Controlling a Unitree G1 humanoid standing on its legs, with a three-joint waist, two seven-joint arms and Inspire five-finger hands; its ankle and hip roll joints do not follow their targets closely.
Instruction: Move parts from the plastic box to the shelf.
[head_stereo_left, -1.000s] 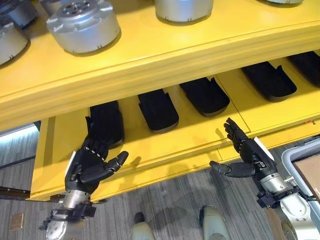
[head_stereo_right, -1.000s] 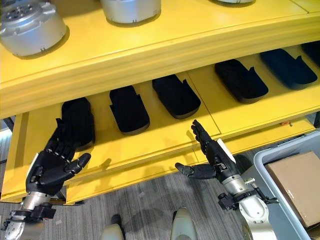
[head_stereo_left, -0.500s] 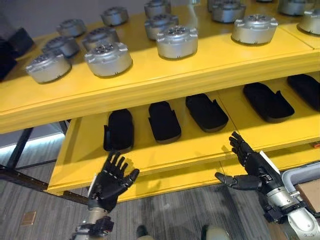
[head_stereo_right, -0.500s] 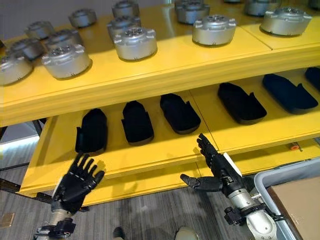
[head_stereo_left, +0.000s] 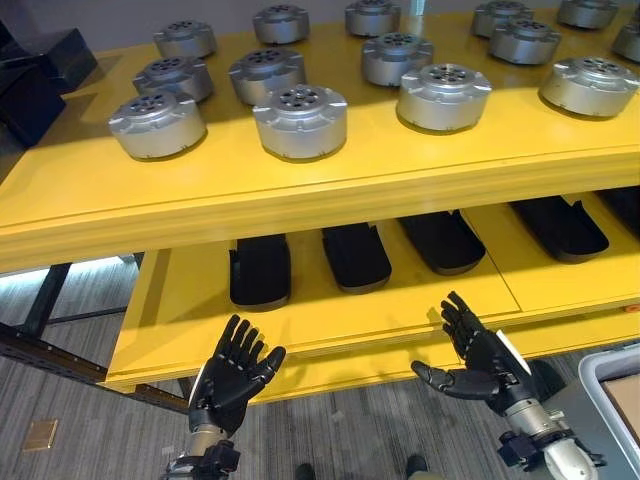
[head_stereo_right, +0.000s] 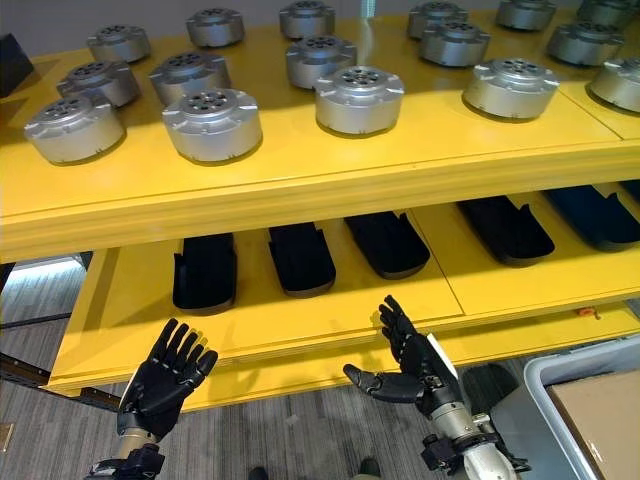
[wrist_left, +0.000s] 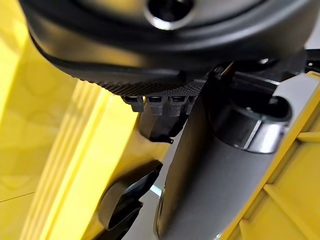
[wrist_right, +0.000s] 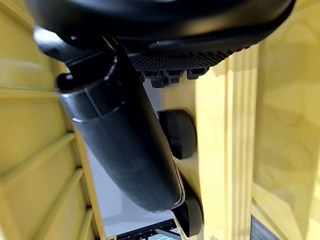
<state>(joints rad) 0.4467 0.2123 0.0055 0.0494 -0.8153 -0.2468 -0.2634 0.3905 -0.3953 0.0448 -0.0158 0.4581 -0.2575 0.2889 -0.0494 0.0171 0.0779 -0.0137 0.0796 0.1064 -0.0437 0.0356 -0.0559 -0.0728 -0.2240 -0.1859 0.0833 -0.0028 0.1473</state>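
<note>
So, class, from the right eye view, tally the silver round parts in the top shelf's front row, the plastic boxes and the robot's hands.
Silver round parts: 5
Plastic box: 1
Hands (left hand, right hand): 2
Total: 8

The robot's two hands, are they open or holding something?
Both open and empty. The left hand and right hand have fingers spread in front of the yellow shelf, nothing between them.

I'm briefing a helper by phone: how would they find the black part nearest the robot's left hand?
Find the yellow shelf and look at its lower level, under the round silver parts. In the row of black parts there, it is the leftmost one, just above the open left hand.
</note>
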